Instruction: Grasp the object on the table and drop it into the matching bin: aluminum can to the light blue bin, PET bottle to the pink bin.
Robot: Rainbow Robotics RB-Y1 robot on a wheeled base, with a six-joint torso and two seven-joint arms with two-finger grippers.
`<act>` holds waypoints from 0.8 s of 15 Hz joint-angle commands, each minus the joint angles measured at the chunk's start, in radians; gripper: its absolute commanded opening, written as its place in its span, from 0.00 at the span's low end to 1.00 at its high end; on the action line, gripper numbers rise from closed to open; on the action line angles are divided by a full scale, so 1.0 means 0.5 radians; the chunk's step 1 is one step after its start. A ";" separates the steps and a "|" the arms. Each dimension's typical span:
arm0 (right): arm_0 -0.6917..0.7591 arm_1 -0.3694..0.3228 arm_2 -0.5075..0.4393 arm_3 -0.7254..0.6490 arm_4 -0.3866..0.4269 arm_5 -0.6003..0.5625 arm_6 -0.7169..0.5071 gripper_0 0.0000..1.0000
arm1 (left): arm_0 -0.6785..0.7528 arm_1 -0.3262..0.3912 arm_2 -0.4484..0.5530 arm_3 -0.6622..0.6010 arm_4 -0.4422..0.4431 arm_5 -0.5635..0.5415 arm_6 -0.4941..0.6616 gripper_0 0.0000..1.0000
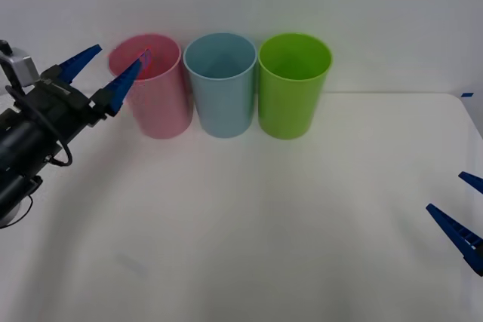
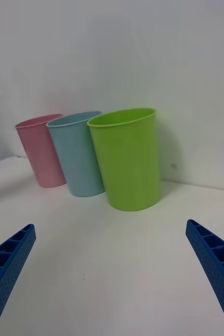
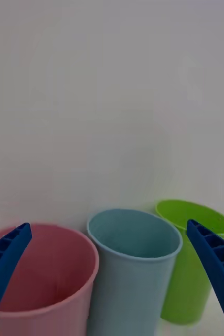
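Three bins stand in a row at the back of the white table. The pink bin is on the left and the light blue bin in the middle. My left gripper is open, raised at the left, its fingertips by the pink bin's rim and pointing over the bins. My right gripper is open, raised at the table's right edge, facing the bins from afar. The aluminum can and the PET bottle are out of view.
A lime green bin stands right of the light blue one, touching it. The pink bin and light blue bin also show in the right wrist view. A white wall rises just behind the bins.
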 commanded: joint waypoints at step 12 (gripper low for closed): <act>0.000 0.000 0.000 0.000 0.000 0.000 0.000 1.00 | 0.599 0.035 0.679 0.000 -0.024 -0.873 -0.288 1.00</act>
